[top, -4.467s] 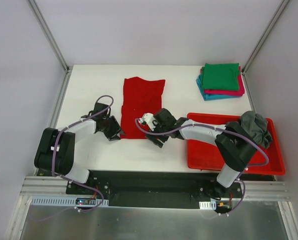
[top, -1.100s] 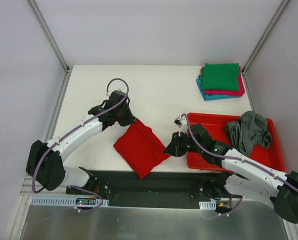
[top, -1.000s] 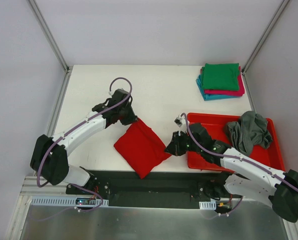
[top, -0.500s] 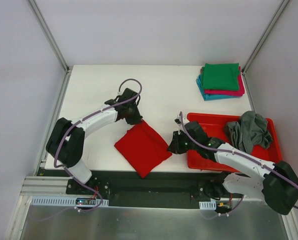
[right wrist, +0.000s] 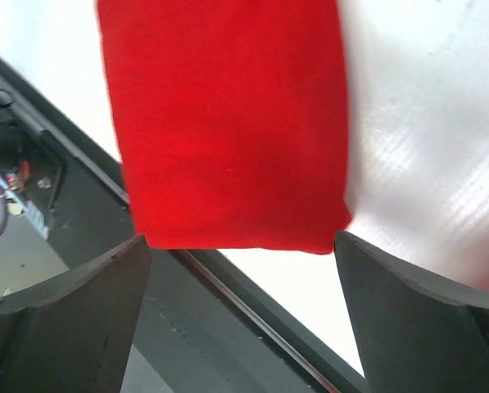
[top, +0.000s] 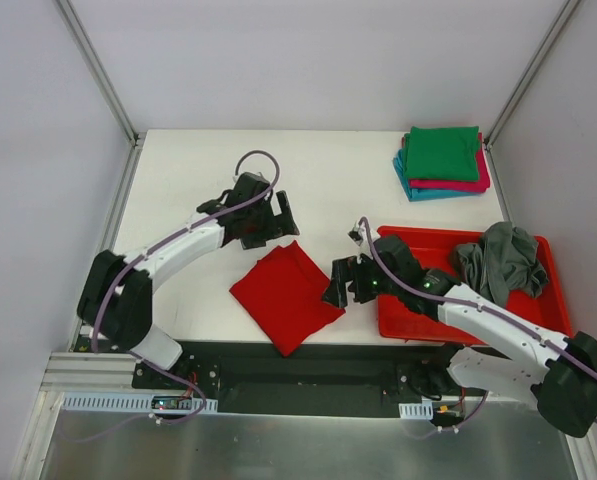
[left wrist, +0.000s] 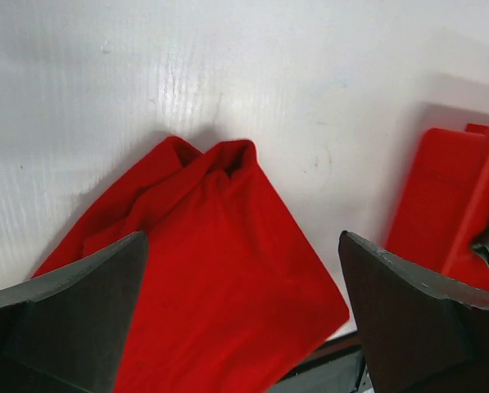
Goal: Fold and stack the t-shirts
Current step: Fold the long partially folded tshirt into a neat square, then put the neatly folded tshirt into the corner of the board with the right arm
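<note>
Shows folded red t-shirt (top: 283, 295) on the bench (top: 178, 170) by its near edge, between left pincer (top: 277, 224) and right pincer (top: 339, 284), both wide and empty; fold judged complete, awaiting regrasp and carry to the stack (top: 440, 160).

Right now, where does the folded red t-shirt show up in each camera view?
Top external: the red t-shirt lies bottom centre, on the white table.
Left wrist: it fills the lower middle.
Right wrist: it fills the upper middle.
Shared landmark: the black strip along the table's near edge, next to the shirt's near corner.
</note>
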